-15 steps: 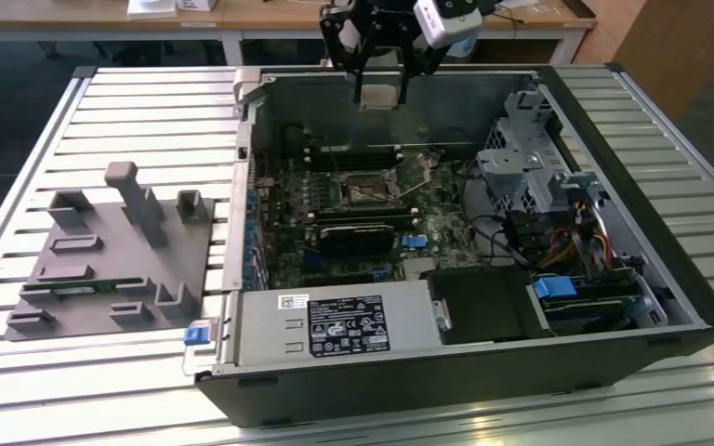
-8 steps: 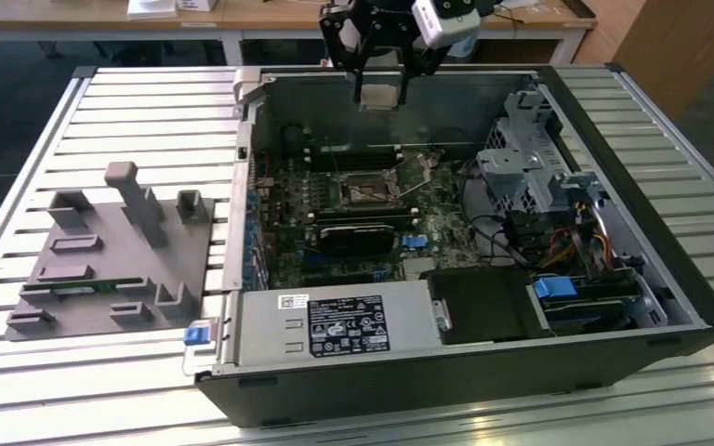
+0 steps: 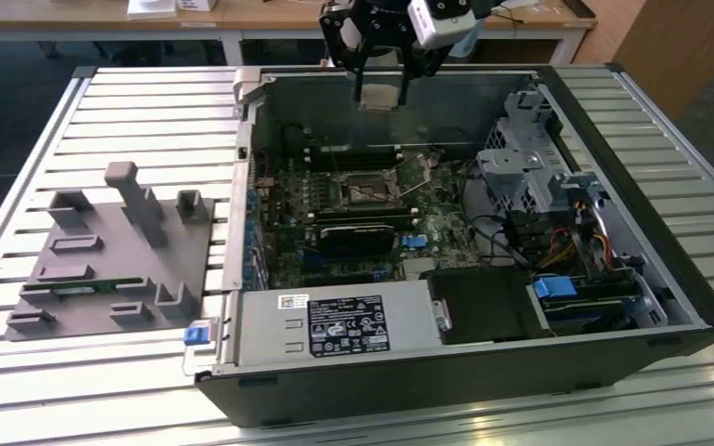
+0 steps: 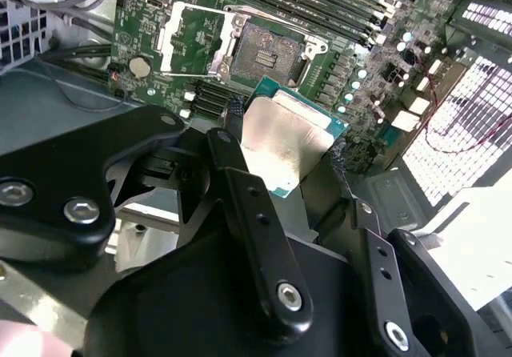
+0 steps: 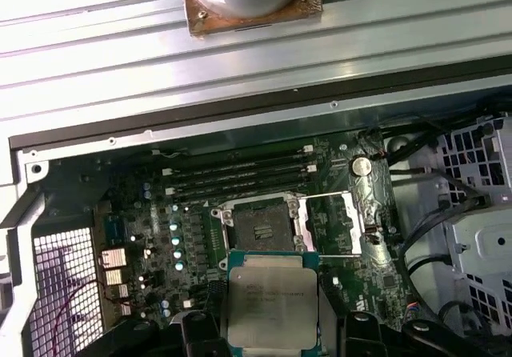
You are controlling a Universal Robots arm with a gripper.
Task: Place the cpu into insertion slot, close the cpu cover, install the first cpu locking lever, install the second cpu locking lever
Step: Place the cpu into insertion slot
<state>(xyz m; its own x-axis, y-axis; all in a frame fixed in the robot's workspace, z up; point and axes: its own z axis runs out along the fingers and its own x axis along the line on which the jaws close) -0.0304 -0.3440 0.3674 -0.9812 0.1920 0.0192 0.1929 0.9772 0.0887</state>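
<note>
The claw is gripping the chip by two opposite edges, holding it in the air over the open computer case. Below it, the socket is lying bare (dark centre showing), its cover swung open beside it. Beyond, memory slots are running alongside.

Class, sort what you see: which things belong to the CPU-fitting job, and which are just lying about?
Job in hand:
gripper, shut on the cpu
insertion slot
cpu cover, open

Lying about:
grey fixture block
memory slots
power supply
coin battery
</note>
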